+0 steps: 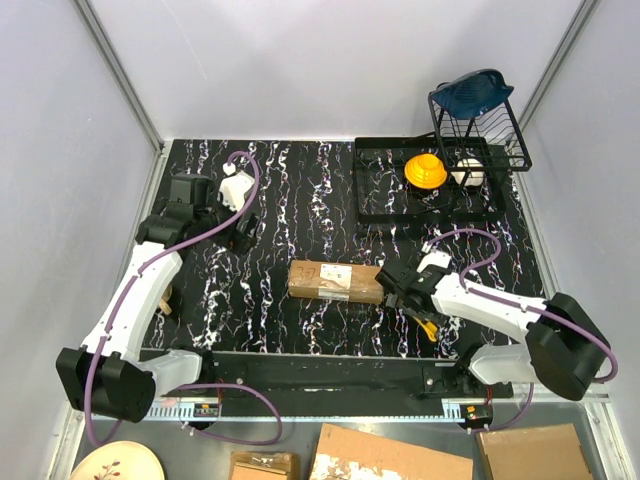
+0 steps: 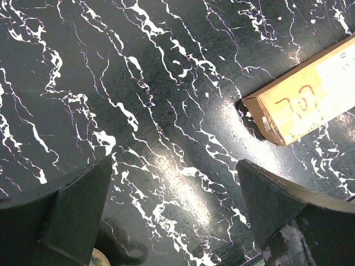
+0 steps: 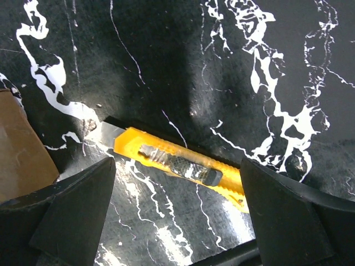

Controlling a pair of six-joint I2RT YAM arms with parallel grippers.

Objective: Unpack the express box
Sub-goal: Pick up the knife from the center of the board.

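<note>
The express box (image 1: 335,281), a small oblong brown carton with a white label, lies flat near the middle of the black marble table (image 1: 290,190). Its end with red scrawl shows in the left wrist view (image 2: 310,94), up and right of my open left gripper (image 2: 175,183), which hangs over bare table. In the top view the left gripper (image 1: 243,230) sits left and behind the box. My right gripper (image 1: 397,287) is at the box's right end, open. Between and just beyond its fingers (image 3: 77,210) lies a yellow utility knife (image 3: 183,163), untouched; the box corner (image 3: 22,149) is at the left.
A black wire dish rack (image 1: 375,215) at the back right holds a yellow item (image 1: 425,170), a white item (image 1: 468,172) and a blue one (image 1: 470,92) on top. Torn cardboard pieces (image 1: 390,455) and a plate (image 1: 110,462) lie below the table's near edge.
</note>
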